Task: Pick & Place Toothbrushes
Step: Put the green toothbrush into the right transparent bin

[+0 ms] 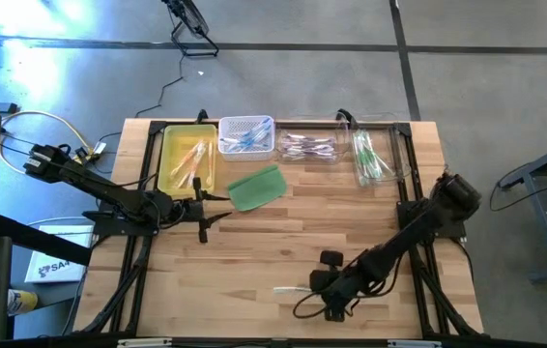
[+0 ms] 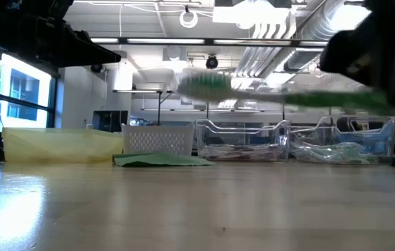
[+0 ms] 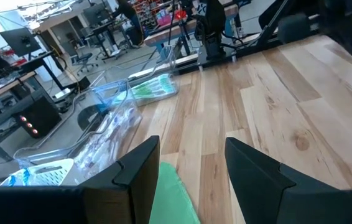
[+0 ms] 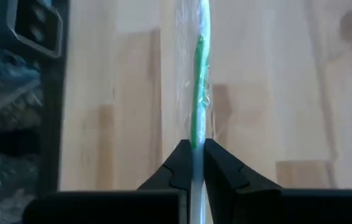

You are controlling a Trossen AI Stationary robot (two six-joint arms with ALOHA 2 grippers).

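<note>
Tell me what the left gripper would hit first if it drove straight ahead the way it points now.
Probably the green pad: it lies just beyond the open left gripper. If the gripper passed above it, only bare table follows; depth is hard to judge.

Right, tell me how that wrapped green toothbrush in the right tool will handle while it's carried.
The toothbrush probably stays stiff: in the low view it juts out level from the right tool. Its clear shiny wrapper may be slippery, so it could slide in the narrow pinch. Held near one end, it may pivot or droop if swung fast.

Overhead and low (blurry) cameras share table.
</note>
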